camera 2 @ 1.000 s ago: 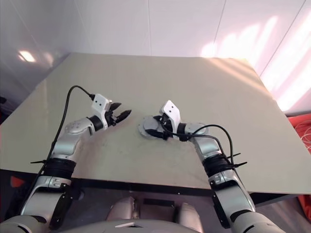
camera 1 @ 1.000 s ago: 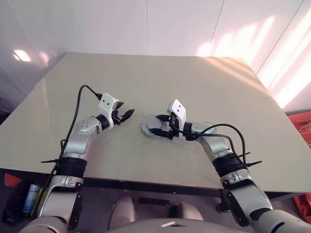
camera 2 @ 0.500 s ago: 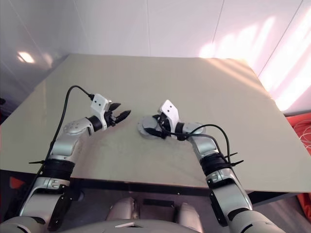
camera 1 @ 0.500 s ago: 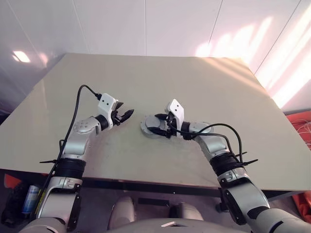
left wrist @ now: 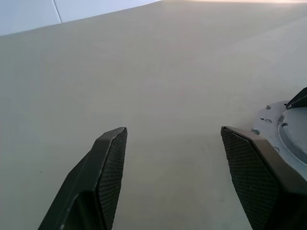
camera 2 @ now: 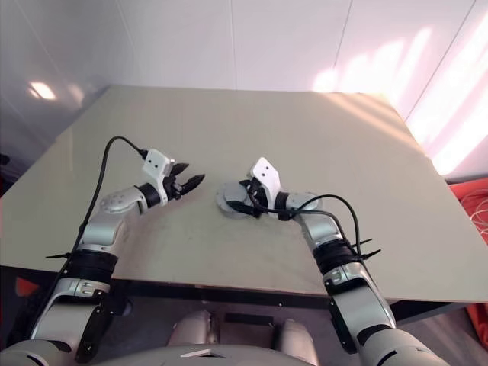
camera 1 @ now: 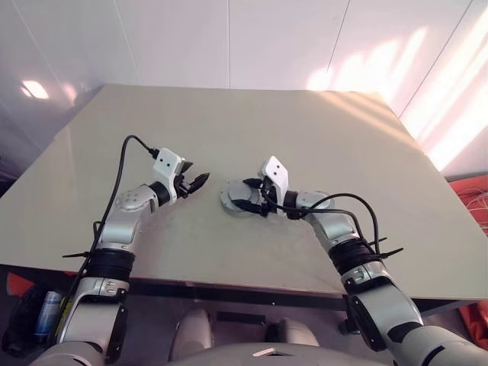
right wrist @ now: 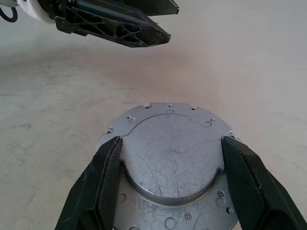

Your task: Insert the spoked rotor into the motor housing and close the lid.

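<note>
A light grey round lid [right wrist: 170,153], its scratched outer face up, lies flat near the middle of the table [camera 1: 305,122] on a wider flange with small holes. My right gripper [right wrist: 171,141] straddles its raised round part, both pads against its sides, and is shut on it; in the left eye view this gripper [camera 1: 245,200] lies low over the disc. My left gripper [camera 1: 200,181] hovers a short way to the left, open and holding nothing, its fingers [left wrist: 112,158] wide apart. The motor housing cannot be told apart under the lid. The spoked rotor is hidden.
The beige table reaches far back and to both sides around the disc. The left gripper's dark fingers [right wrist: 120,28] show close beyond the lid in the right wrist view. White walls stand behind the table.
</note>
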